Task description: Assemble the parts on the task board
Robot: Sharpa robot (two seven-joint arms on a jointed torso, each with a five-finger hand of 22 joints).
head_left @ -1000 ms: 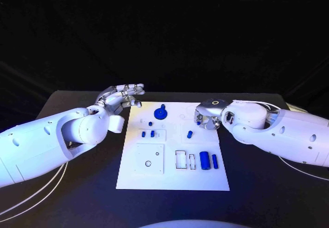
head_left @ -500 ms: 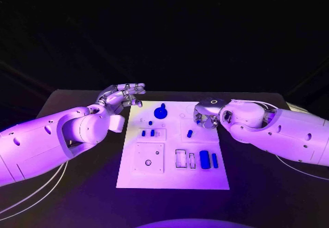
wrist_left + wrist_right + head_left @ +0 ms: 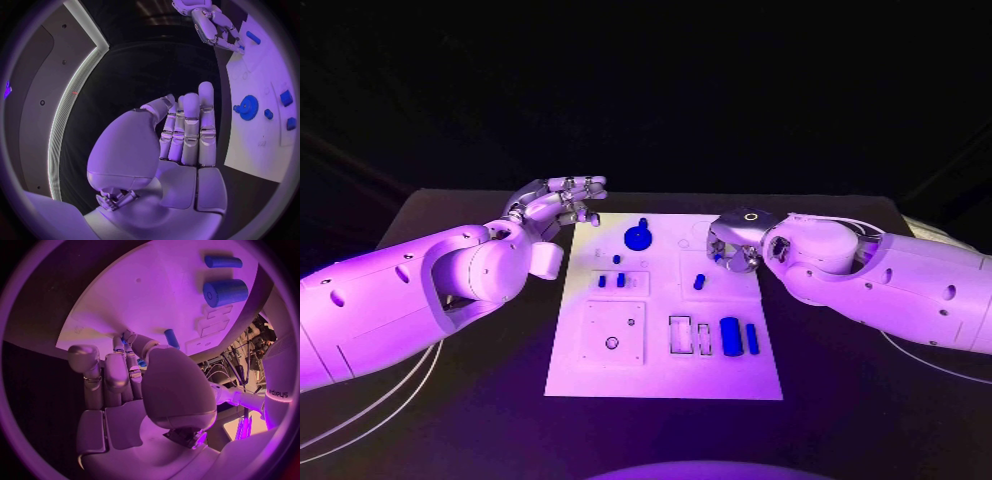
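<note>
Parts sit scattered on the task board (image 3: 661,375) mid-worktop. Right robot hand (image 3: 734,250) at the board's right edge seems curled around a small blue piece (image 3: 142,362); can't tell for sure. Left robot hand (image 3: 560,205) hovers part-curled, holding nothing. I'd seat it slowly, straight down.
</note>
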